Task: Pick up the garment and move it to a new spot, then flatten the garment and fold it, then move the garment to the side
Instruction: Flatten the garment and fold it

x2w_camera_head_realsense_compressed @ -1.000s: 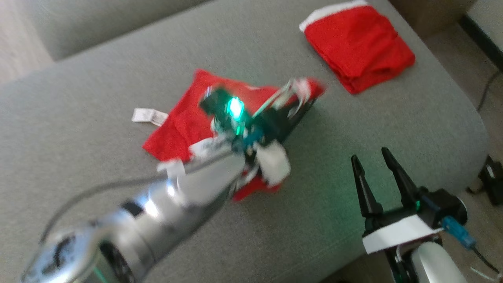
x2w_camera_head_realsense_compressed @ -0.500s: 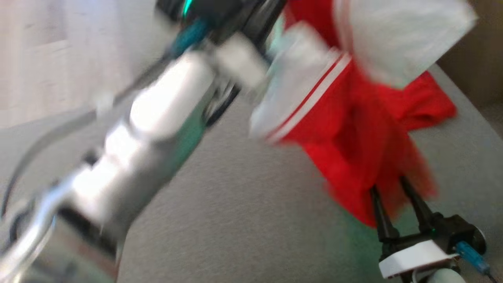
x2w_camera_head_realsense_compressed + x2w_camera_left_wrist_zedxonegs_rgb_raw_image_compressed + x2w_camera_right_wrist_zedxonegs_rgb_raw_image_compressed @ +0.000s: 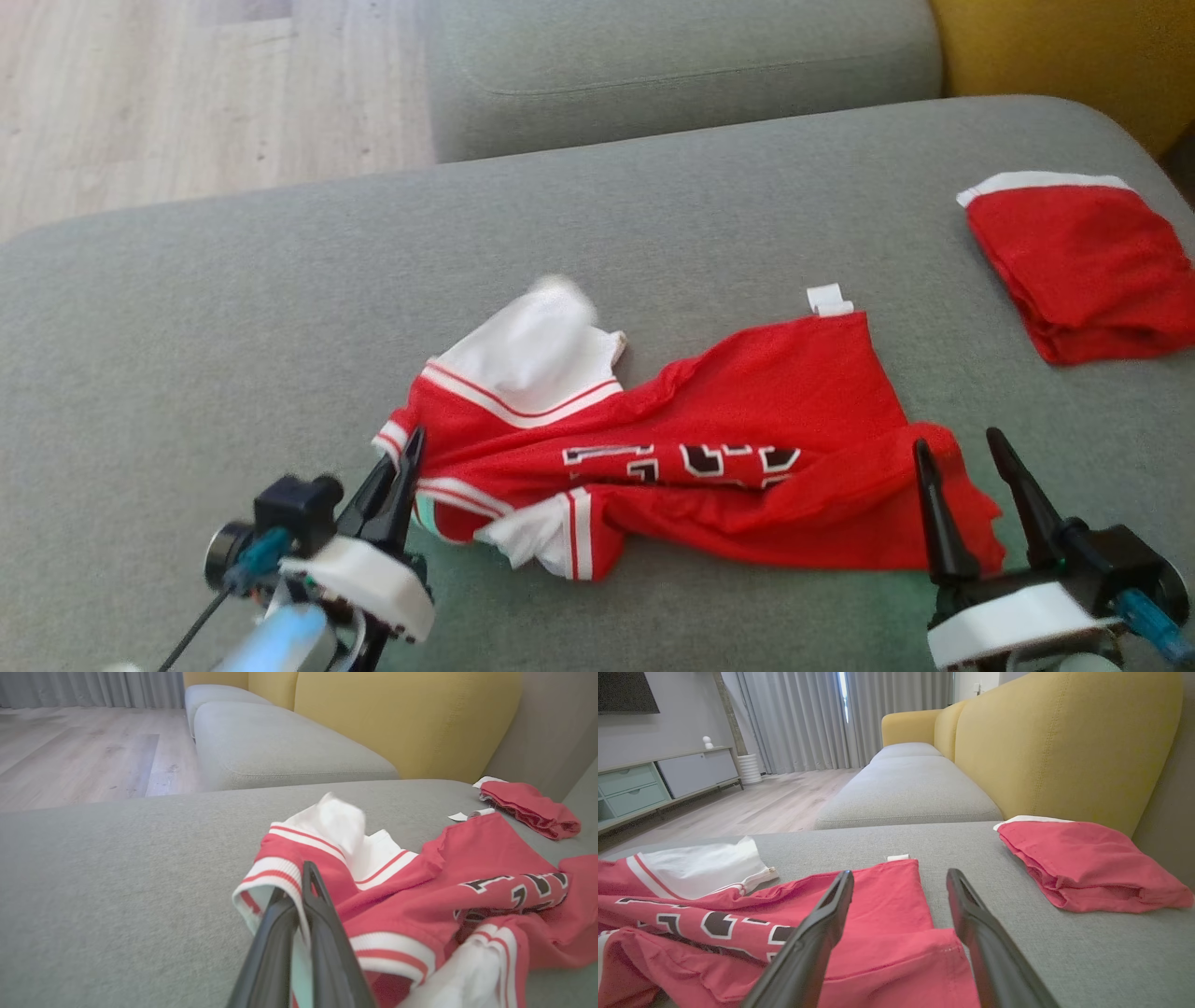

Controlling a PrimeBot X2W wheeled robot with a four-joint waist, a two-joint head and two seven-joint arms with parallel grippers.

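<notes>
The garment, a red jersey with white trim and dark lettering, lies crumpled and stretched sideways on the grey sofa cushion. My left gripper is at its left end, low on the cushion, shut on the striped ribbed trim. In the left wrist view the trim wraps around the closed left gripper. My right gripper is open at the garment's right end, above its lower corner. The right wrist view shows the right gripper with red cloth beneath and nothing between the fingers.
A second red garment, folded, lies at the cushion's far right, also seen as a folded red pile by the yellow backrest. Another grey cushion lies beyond. Wooden floor is at the far left.
The left arm had the garment lifted and swinging in the air; now the garment lies spread out on the cushion with the left gripper low at its left end. The camera has also shifted.
</notes>
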